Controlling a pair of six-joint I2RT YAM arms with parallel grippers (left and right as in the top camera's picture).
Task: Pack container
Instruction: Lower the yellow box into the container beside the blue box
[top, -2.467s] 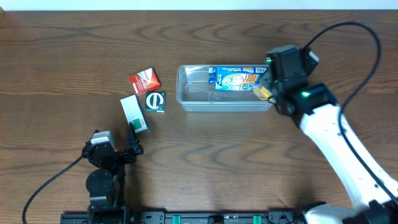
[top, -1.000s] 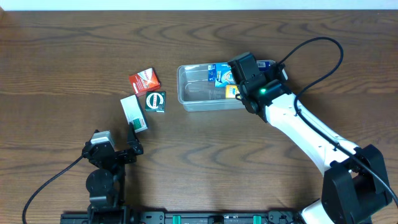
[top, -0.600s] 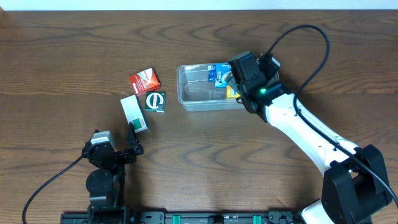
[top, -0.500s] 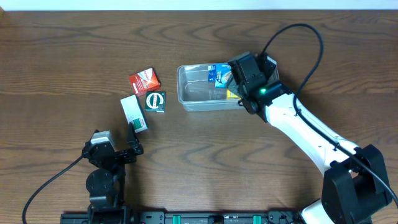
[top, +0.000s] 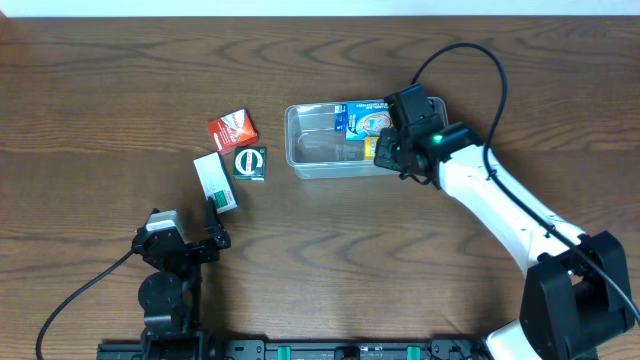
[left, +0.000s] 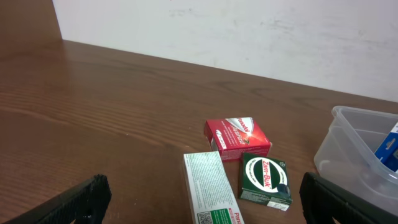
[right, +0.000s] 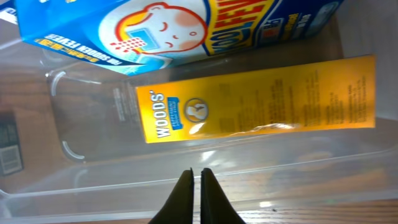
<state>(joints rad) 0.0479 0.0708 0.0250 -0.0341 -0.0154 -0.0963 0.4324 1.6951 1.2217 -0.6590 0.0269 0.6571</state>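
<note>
1. One clear container (top: 318, 158) lies flat on the brown table (top: 400, 280), its long side running left to right in the overhead view.
2. There are six boxes in all: three inside the container and three outside it.
3. The three boxes inside lie mostly in the container's right half. Two blue boxes lie along the far wall, and a long yellow box (right: 261, 102) lies just beside them on the near side. A narrow gap shows between the blue and yellow boxes in the right wrist view. The container's left end holds nothing.
4. The three boxes outside sit in a close group to the container's left. A red box (top: 232, 129) is farthest back, a small dark green box (top: 249, 162) is just in front of it and nearest the container, and a long white-and-green box (top: 215, 182) is farthest from the container.
5. There are two grippers. The right gripper (right: 196, 179) hangs over the container's near wall at its right end. Its fingers are drawn together to a thin slit with nothing between them.
6. The left gripper (left: 202, 190) is well to the container's left and nearer the robot. It is spread wide and empty, and the three loose boxes show between its fingers (left: 87, 196).
</note>
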